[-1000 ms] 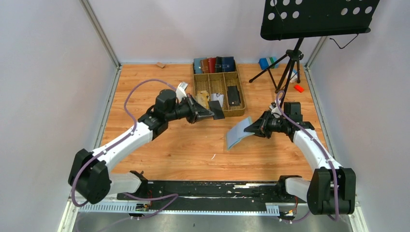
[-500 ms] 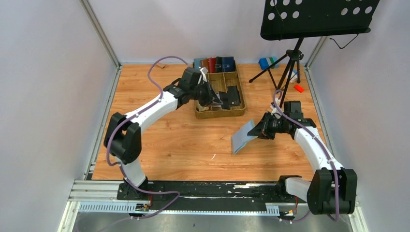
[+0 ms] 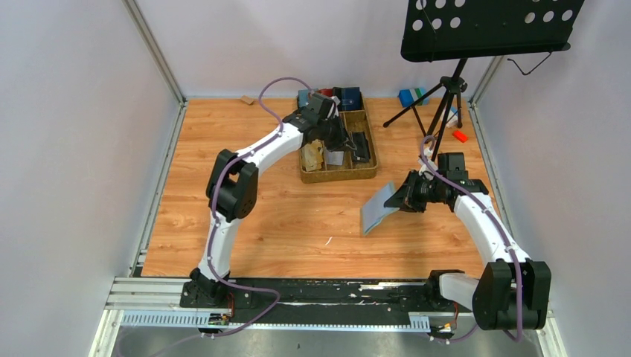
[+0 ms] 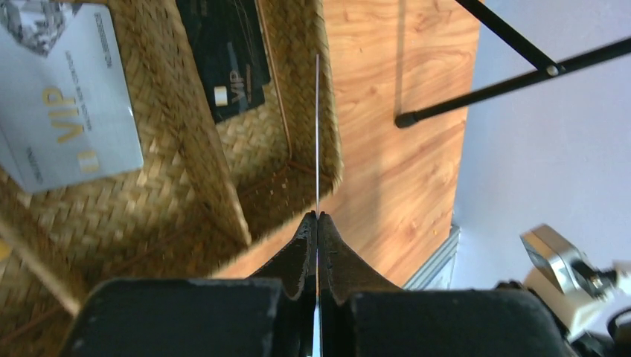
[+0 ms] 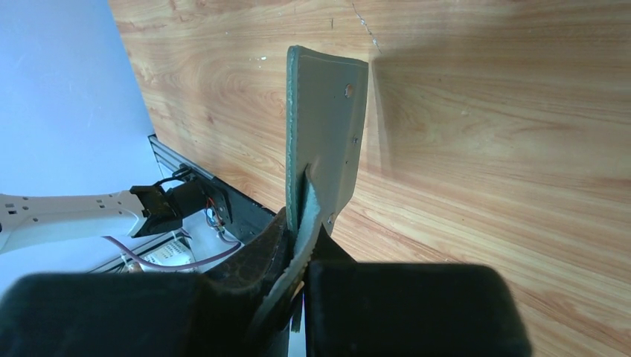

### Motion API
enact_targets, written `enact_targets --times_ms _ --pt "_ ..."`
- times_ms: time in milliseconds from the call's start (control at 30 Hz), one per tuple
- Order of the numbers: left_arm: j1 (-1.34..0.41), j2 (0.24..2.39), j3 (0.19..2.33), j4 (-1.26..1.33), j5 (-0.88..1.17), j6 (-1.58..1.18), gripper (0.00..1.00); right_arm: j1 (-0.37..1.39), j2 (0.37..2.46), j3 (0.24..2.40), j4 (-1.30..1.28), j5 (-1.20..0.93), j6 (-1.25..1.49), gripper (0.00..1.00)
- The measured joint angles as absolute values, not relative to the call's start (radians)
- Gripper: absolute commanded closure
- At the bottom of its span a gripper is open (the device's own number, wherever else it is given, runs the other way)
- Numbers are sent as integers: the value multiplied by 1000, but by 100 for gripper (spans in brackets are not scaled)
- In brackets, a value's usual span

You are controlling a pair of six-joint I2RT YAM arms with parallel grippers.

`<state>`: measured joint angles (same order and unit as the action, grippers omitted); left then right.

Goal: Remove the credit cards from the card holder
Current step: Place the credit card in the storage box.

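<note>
My left gripper hangs over the wicker basket at the back. It is shut on a thin credit card, which the left wrist view shows edge-on, sticking out from the fingertips above the basket's right compartment. A black VIP card lies in that compartment, and a pale VIP card lies in the one beside it. My right gripper is shut on one flap of the sage-green card holder, which hangs open and tilted over the table. The holder shows a snap stud.
A row of blue, brown and black wallets stands behind the basket, partly hidden by the left arm. A tan wad sits in the basket's left part. A music stand's tripod, a blue item and an orange item are at the back right.
The left arm has swung from the table's middle back over the basket, carrying the card. The right gripper and card holder have shifted slightly to the right.
</note>
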<state>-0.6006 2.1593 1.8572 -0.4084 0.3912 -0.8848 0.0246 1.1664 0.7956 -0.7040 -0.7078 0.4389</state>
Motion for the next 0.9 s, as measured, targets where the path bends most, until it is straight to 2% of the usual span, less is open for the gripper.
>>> enact_targets --times_ms 333,367,500,633,900 --pt "-601 2370 2055 -437 387 -892 100 25 1195 850 -725 -673 412 100" --pt "-601 2379 2063 -436 387 -894 99 24 1200 855 -726 -671 408 100" --pt "-601 2407 2084 -431 387 -904 79 24 1211 860 -733 -670 395 100" --pt "-599 2415 2103 -430 387 -914 68 24 1217 860 -739 -672 390 100" --pt "-583 2403 2106 -453 391 -897 65 24 1219 860 -737 -690 392 100"
